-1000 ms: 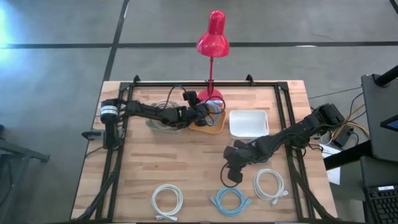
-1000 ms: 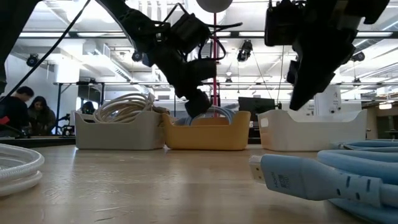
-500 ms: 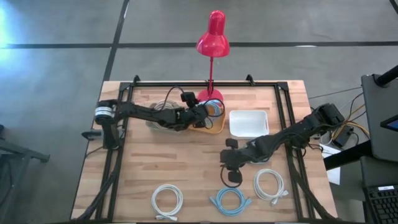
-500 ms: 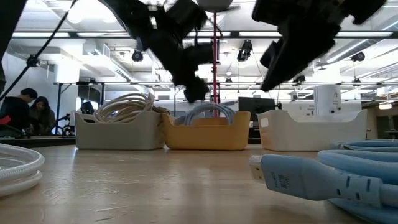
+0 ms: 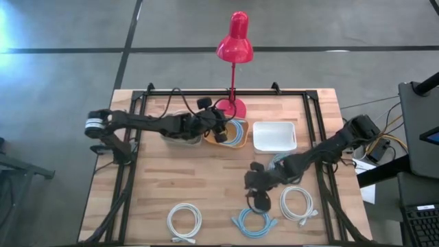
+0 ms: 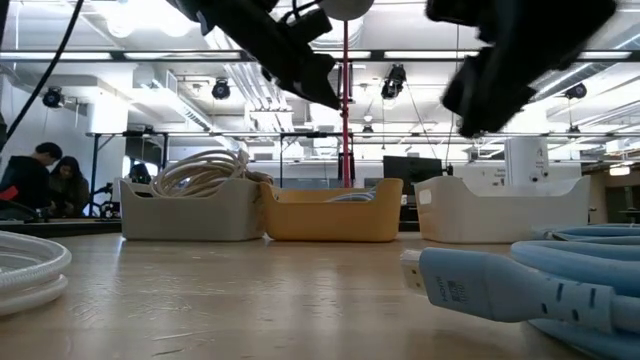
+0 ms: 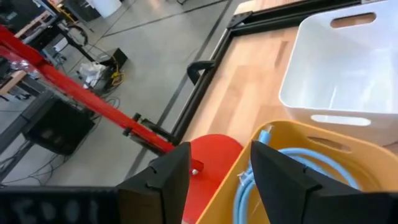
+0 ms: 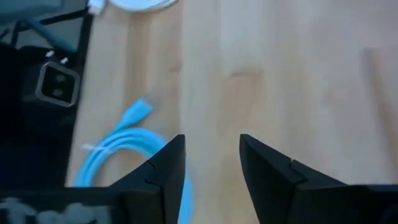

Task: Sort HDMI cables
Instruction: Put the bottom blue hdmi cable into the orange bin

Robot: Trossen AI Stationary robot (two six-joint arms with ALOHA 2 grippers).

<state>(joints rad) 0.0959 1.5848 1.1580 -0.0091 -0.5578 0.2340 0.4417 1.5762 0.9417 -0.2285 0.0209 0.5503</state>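
Note:
My left gripper (image 5: 221, 133) is open and hangs over the left rim of the yellow bin (image 5: 241, 143), where a light blue HDMI coil (image 7: 292, 177) lies. My left wrist view shows the fingers (image 7: 163, 180) apart, holding nothing. My right gripper (image 5: 258, 201) is open and hovers just above a light blue coil (image 5: 253, 221) that lies flat on the table near the near edge. In the right wrist view this coil (image 8: 121, 152) is beside the left finger. Two white coils (image 5: 184, 221) (image 5: 296, 204) lie flat either side of it. Beige coils fill the left bin (image 5: 177, 128).
The white bin (image 5: 274, 136) stands right of the yellow one, with nothing in it that I can see. The red lamp's base (image 7: 208, 155) stands right behind the yellow bin, its head (image 5: 235, 41) beyond the far edge. A black frame (image 5: 309, 103) rims the table. People sit far off (image 6: 40, 175).
My left gripper has risen out of the yellow bin; the light blue coil that arched above the rim has sunk down into the bin. My right gripper has moved toward the near edge, closer to the light blue coil on the table.

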